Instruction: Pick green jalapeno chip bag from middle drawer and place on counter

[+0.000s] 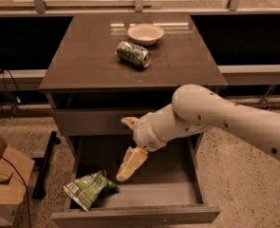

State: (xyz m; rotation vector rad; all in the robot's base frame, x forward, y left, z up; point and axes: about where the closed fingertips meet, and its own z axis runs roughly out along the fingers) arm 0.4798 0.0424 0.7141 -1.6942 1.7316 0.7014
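Your gripper (125, 149) hangs over the open drawer (135, 216), near the middle. Its two fingers are spread wide apart and hold nothing. The lower finger points down at the drawer floor, just right of the chip bag (89, 189), and does not touch it. The green chip bag lies in the drawer's front left corner. Above the drawer is the counter (87, 63). On it a green can (133, 53) lies on its side, with a small bowl (145, 33) just behind it.
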